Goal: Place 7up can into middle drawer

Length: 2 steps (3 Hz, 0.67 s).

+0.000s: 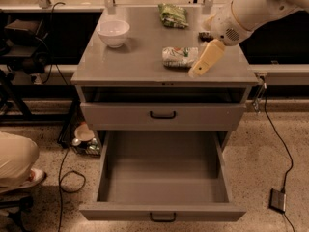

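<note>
Jaws open or closed: cannot tell. Of the gripper (199,67), only a cream-coloured paddle in sight, slanting down and leftward over the right front part of the bench (135,64). Tip right at the right-hand end of the 7up can (177,57); touching or just apart, cannot tell. Behind the gripper, a thick white arm (251,8), running off to the upper right corner.

On its side on the bench, the 7up can: silvery-white with green markings, dented, lengthwise across the view, near the front edge and right of centre. On the bench, then, and not in the drawer. Beyond it, towards the back edge, a green snack bag (174,15). Right of that, half hidden by the arm, a dark flat bar (204,34). Well apart to the left, a white bowl (113,33), upright.

Below the benchtop, a grey upper drawer front (120,116), pushed in, with a black upper handle (162,114). Under that, the middle drawer (203,212), pulled out towards the camera, wide grey tray open to view, small black lower handle (161,217) on its front panel.

On the speckled floor (256,158), a dark cable (65,170) at left, a small dark box (277,200) at right, and at the left edge a person's leg (14,158) in light trousers.
</note>
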Motion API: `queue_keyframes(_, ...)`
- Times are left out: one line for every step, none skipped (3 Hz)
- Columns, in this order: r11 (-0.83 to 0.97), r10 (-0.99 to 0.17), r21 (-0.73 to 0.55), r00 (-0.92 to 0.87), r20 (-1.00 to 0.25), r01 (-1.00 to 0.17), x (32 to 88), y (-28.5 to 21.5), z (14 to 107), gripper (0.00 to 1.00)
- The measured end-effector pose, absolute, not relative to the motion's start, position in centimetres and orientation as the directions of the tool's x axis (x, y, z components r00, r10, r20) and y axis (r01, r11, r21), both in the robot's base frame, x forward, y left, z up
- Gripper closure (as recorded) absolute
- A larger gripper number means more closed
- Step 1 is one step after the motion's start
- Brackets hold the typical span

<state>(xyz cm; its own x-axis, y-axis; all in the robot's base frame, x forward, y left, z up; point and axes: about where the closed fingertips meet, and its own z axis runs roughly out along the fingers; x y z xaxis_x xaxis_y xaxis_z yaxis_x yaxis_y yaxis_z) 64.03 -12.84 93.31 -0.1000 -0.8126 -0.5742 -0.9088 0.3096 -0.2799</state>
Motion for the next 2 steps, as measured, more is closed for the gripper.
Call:
queue_keyframes(0.312,-0.806,-0.29,-0.09,-0.586,-0.905,67.3,-11.4,91.8,0.0)
queue_keyframes(0.317,-0.822,-0.343,-0.076,-0.565,-0.884,72.5,-10.6,90.0,0.0)
